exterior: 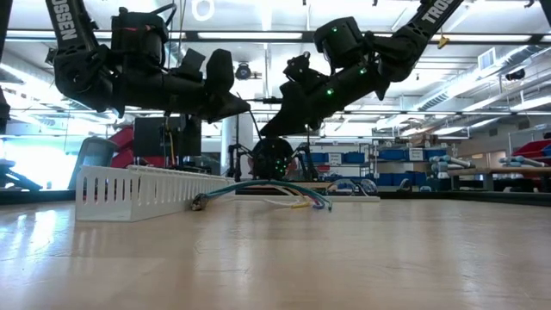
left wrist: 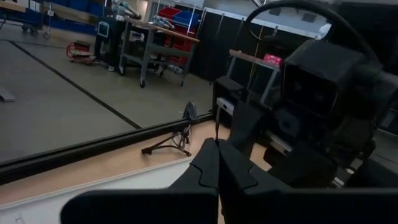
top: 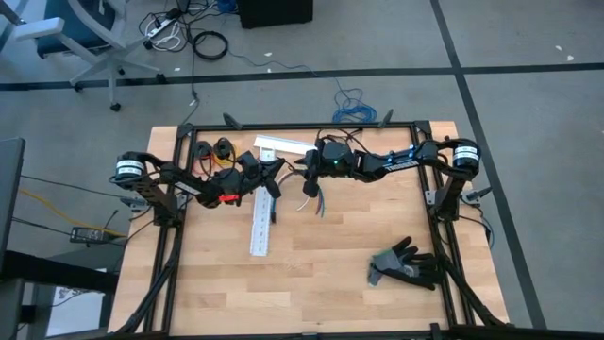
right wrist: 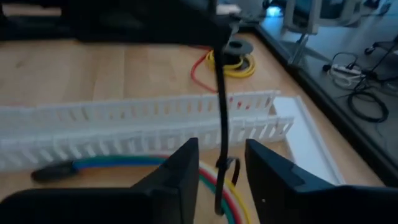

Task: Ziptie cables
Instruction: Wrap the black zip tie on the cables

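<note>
The cables (right wrist: 155,167), a bundle of blue, green, red and yellow wires, lie on the table beside a white slotted duct (top: 260,225). In the low view they arch up in the middle (exterior: 263,184), both ends resting on the wood. The ziptie (right wrist: 221,106), a thin black strap, hangs above the bundle (right wrist: 227,169) and runs up to my left gripper (top: 274,178), which is shut on it. My right gripper (right wrist: 222,165) is open above the cables. Its fingers stand on either side of the strap without touching it. My left gripper pinches the ziptie's free end (left wrist: 216,135) between its two shut fingertips. The fingers come in level from the table's left, well above the wood. From the hold the strap runs down and ends in the air above the cables.
A second white duct piece (top: 283,144) lies at the far edge. Small wire spools (top: 212,148) sit at the far left, one with yellow and red wire (right wrist: 233,61). A black glove (top: 406,264) lies near the right front. Most of the near half of the wood is bare.
</note>
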